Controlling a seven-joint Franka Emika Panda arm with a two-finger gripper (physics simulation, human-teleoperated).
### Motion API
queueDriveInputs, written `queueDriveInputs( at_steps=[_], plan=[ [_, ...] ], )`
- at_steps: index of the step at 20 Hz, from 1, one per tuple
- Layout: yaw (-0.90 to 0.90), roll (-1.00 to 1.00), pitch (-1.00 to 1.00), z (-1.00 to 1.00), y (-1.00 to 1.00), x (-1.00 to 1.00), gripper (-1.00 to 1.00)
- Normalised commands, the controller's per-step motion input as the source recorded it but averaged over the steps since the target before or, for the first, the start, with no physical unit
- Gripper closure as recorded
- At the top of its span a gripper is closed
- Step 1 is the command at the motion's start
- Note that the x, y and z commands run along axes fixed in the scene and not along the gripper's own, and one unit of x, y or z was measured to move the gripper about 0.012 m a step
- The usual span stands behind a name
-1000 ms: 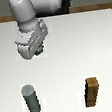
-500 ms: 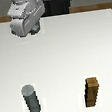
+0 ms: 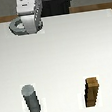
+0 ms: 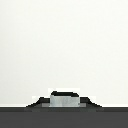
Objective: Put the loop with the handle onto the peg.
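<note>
Tool (image 3: 30, 26) pinching flat grey ring with stub handle (image 3: 18, 27) | far worktop edge | your risk: hole misses upright dark grey cylinder peg (image 3: 31, 99), ring catches its top.

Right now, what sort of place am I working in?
Most likely a simulated test bench, not a real room: a plain white table with flat rendered shading, holding only a grey peg and a brown wooden block, with the arm carrying a grey ring.

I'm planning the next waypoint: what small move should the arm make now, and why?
Probably carry the loop with the handle toward the peg, keeping it raised. The gripper appears to hold the loop at the far edge of the table, while the peg stands upright near the front, far from it.
</note>
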Motion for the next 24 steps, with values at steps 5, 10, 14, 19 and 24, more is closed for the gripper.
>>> queueDriveInputs(
  at_steps=[5, 10, 14, 19, 24],
  plan=[
    [0.03, 0.0, 0.0, 0.0, 0.0, 0.0, 1.0],
    [0.43, 0.0, 0.0, 0.0, 0.0, 0.0, 1.0],
    [1.0, 0.0, 0.0, 0.0, 0.0, 0.0, 1.0],
    [0.96, 0.0, 0.0, 0.0, 0.0, 0.0, 1.0],
    [0.86, 0.0, 0.0, 0.0, 0.0, 0.0, 1.0]
  ],
)
